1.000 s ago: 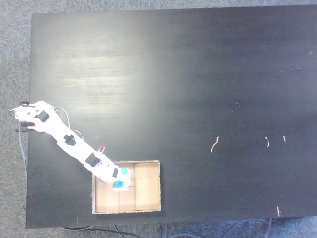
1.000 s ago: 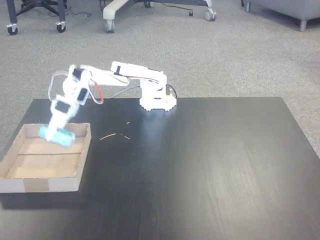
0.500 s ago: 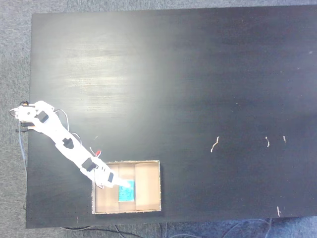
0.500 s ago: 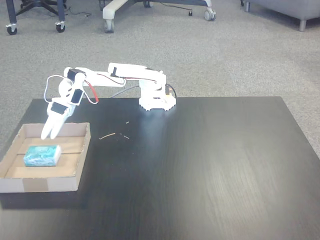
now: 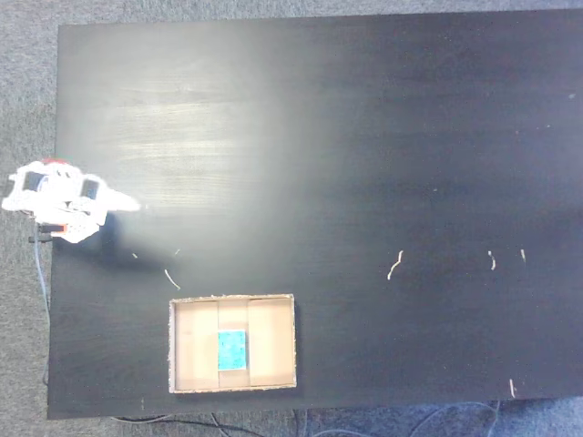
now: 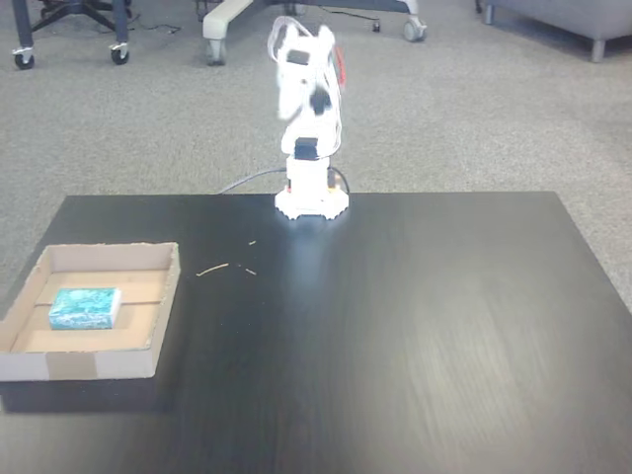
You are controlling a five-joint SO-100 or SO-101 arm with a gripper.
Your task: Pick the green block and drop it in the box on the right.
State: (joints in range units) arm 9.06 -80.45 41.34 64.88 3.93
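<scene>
1. Black table (image 5: 364, 137) on grey carpet is seen from above.
2. At left, the white arm (image 5: 64, 200) is folded over its base; the gripper's opening cannot be told.
3. The green block (image 5: 232, 350) lies flat inside the cardboard box (image 5: 273, 341), untouched.
4. The drop is judged done; nothing further seems called for.

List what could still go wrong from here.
Little seems left to fail: the block lies flat inside the box, and the arm is folded up over its base. The box sits near the table edge, so a bump might push it off. The gripper is blurred, so whether it is open or shut is unclear.
</scene>
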